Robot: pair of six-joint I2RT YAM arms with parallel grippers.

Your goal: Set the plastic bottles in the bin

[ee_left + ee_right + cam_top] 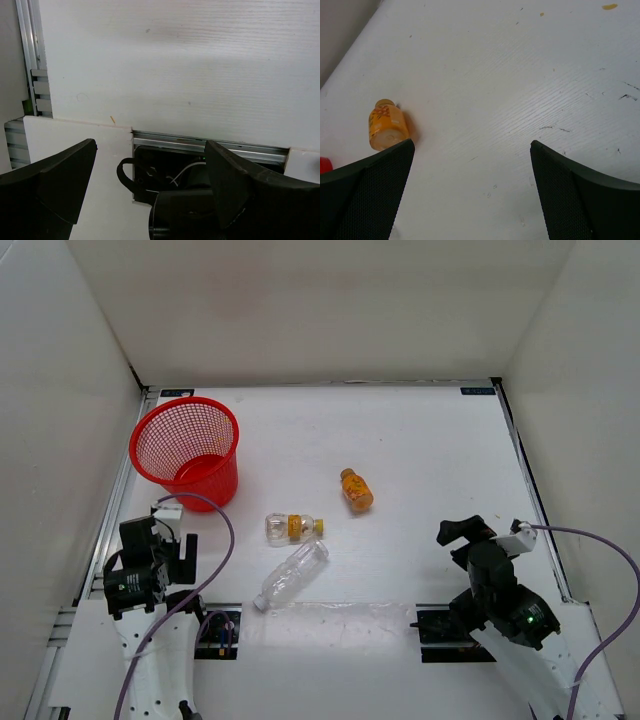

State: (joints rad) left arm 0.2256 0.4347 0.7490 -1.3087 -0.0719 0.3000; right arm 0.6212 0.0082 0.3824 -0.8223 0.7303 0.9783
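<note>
The red mesh bin (222,490) stands at the far left. Three bottles lie on the white table: the short orange one (356,489), the short clear one with yellow label and cap (292,527), and the longer clear crinkled one (291,575). My left gripper (160,550) hangs open and empty over the near left edge, in front of the bin and left of the clear bottles; its wrist view (150,150) shows no bottle. My right gripper (462,535) is open and empty at the near right. In its wrist view (472,147) the orange bottle (387,126) lies beyond the left finger.
White walls enclose the table on the left, far and right sides. A metal rail (118,510) runs along the left edge. The black base mount (165,165) and cables sit under my left gripper. A red sliver (324,164) shows at the right wrist view's left edge.
</note>
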